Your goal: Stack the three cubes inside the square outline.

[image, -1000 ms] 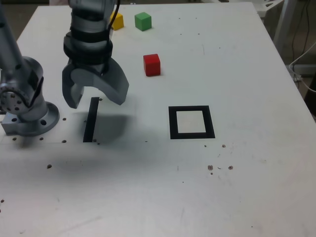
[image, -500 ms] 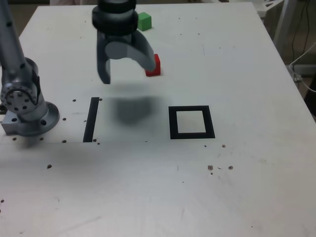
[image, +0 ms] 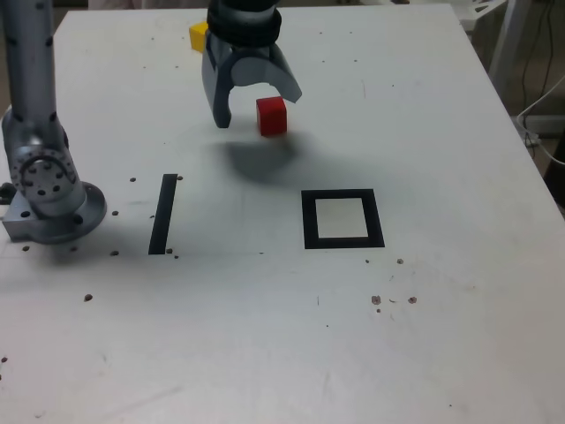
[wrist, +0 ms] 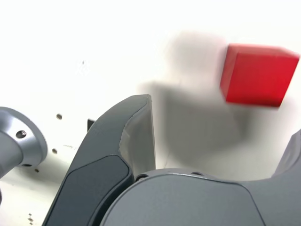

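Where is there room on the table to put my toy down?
There's a bare patch to the right of the black square in the exterior view, and a big one nearer the camera, below the square and black strip. It's crowded around the red cube, with the pincer there.

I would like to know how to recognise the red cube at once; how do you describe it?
On the white table, look beyond the black square outline, slightly toward the exterior view's left. The small solid block there is the red cube, unlike the yellow cube farther back.
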